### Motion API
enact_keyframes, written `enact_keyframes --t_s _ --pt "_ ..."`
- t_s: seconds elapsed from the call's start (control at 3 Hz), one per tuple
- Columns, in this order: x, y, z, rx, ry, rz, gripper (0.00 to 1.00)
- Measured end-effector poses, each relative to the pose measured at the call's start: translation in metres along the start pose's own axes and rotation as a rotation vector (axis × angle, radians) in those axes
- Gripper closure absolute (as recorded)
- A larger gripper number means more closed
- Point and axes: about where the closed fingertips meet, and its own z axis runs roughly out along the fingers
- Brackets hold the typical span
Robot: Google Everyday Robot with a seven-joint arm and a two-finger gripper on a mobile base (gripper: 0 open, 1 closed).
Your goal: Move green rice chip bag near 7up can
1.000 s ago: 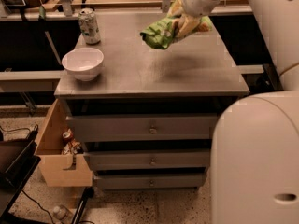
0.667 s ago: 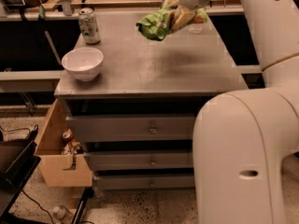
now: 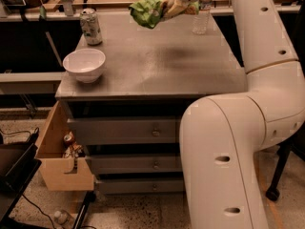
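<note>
The green rice chip bag (image 3: 148,11) hangs in the air above the back middle of the grey table (image 3: 157,66), held by my gripper (image 3: 174,5), which is shut on its right end. The 7up can (image 3: 90,26) stands upright at the table's back left corner, some way left of the bag. The gripper's wrist reaches down from the top edge of the view, and the white arm fills the right side.
A white bowl (image 3: 85,64) sits at the table's front left, in front of the can. A clear water bottle (image 3: 201,17) stands at the back right. An open cardboard box (image 3: 59,156) with snacks sits on the floor at left, beside the drawers (image 3: 155,132).
The gripper has carried the bag leftward and farther back over the table, closer to the can. The arm has swung further across the right of the view.
</note>
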Motion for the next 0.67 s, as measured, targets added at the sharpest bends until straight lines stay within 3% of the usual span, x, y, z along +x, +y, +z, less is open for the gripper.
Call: enact_keyframes --t_s 0.33,0.67 --pt "0.0 0.0 0.0 0.0 0.0 0.0 1.0" --pt "-0.002 -0.008 0.019 0.035 -0.03 -0.016 1.0"
